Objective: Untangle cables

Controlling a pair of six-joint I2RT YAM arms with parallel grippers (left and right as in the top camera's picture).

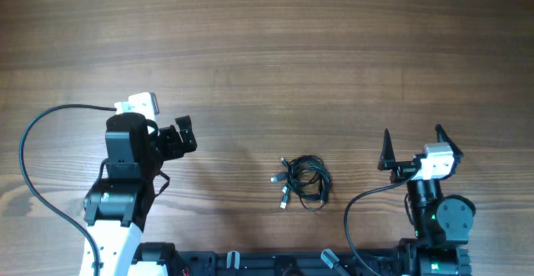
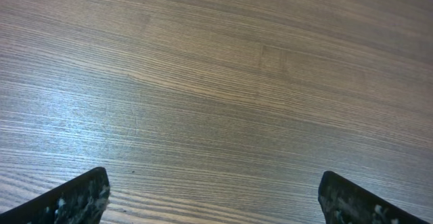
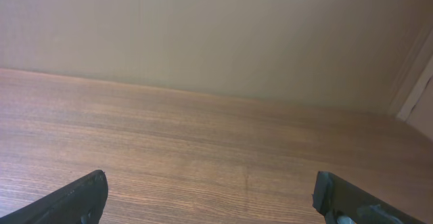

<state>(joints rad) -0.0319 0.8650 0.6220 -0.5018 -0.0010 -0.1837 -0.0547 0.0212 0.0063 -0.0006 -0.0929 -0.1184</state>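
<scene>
The cables (image 1: 304,182) are lying in one small knot. To do this well, one side should be pinning a loop while the other is drawing a plug end outward slowly. The left gripper (image 1: 185,134) is hovering well left of the cables, spread wide and empty; the right gripper (image 1: 413,147) is hanging nearer, right of them, likewise released, facing past them

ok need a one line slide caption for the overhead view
Tangled cables on the wooden table, untouched between the open left pincer and open right pincer.
</scene>
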